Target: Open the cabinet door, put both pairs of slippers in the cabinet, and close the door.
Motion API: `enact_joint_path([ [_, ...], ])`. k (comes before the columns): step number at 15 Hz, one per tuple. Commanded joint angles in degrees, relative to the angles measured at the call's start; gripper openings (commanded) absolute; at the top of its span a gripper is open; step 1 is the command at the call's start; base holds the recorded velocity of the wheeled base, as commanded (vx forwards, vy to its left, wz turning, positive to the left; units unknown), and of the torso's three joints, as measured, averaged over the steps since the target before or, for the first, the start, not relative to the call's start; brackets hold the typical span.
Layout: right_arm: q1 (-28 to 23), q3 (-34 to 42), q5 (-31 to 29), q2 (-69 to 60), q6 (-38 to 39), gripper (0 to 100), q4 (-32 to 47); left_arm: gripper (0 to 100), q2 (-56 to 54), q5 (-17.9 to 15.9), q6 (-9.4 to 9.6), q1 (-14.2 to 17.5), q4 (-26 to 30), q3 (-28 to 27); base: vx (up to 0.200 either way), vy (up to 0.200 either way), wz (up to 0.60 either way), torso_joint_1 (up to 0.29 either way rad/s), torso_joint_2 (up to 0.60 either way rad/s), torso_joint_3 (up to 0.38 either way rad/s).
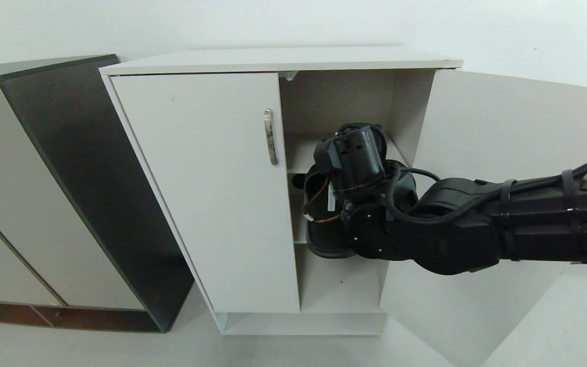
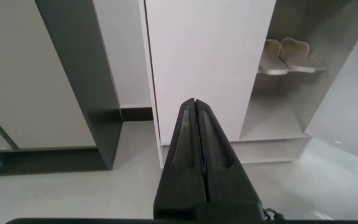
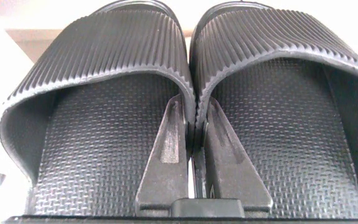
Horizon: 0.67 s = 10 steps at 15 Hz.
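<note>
Head view: the black slippers (image 1: 322, 240) hang in front of the open cabinet (image 1: 273, 60). Left wrist view: the left gripper (image 2: 195, 146), closed tight and empty, faces the closed door, left of the white slippers (image 2: 291, 56) already shelved there. Right wrist view: the right gripper (image 3: 196, 155) pinches both adjoining inner edges, so the pair is carried as one.
</note>
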<state>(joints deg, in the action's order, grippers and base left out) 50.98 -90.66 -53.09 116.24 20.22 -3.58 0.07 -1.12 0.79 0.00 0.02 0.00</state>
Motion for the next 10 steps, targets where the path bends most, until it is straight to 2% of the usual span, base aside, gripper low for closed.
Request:
enact_joint_path([
  [1, -0.09, -0.22, 0.00, -0.22, -0.01, 0, -0.02, 0, 0.01, -0.02, 0.00, 0.00, -0.02, 0.00, 0.200, 0.000, 0.00, -0.007, 0.00, 0.007],
  [6, -0.09, -0.13, 0.00, -0.22, -0.27, 0, -0.02, 0, 0.01, -0.02, 0.00, 0.00, -0.02, 0.00, 0.200, 0.000, 0.00, 0.005, 0.00, 0.000],
  [10, -0.09, -0.04, 0.00, -0.22, -0.89, 0, -0.02, 0, 0.01, -0.02, 0.00, 0.00, -0.02, 0.00, 0.000, 0.000, 0.00, 0.000, 0.00, 0.000],
])
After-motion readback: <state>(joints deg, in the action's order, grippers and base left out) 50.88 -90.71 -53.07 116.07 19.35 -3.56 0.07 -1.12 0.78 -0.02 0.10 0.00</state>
